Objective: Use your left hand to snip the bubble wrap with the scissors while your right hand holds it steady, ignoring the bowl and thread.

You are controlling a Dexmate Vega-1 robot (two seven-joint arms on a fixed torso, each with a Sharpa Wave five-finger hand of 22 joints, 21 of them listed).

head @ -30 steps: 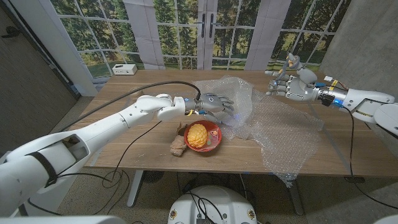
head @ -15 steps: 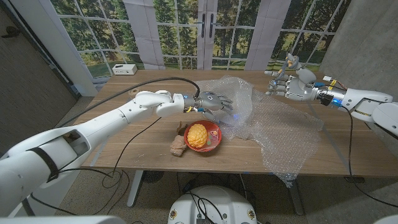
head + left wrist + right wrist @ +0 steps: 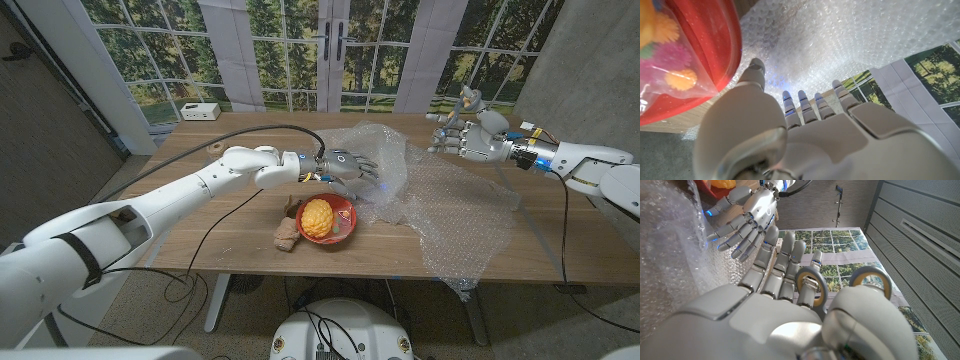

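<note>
The bubble wrap (image 3: 430,190) lies crumpled and spread over the middle and right of the table (image 3: 220,215), one heaped edge rising just behind the red bowl (image 3: 325,220), which sits near the front edge with a yellow ball of thread (image 3: 317,217) in it. That heap is where a cut would likely start, which seems to be why the left hand (image 3: 345,170) is there.

The scissors are in the right hand, and the snip looks not yet begun.

The left arm stretches long across the table from the near left corner. Its hand is over the wrap's near edge, just behind the bowl, fingers (image 3: 802,102) spread and holding nothing; in the left wrist view they reach onto the wrap.

The right hand (image 3: 470,135) hangs in the air over the far right of the table, above the wrap and not on it, palm turned inward, fingers (image 3: 782,255) part closed and holding the scissors. It is not yet steadying anything.
</note>
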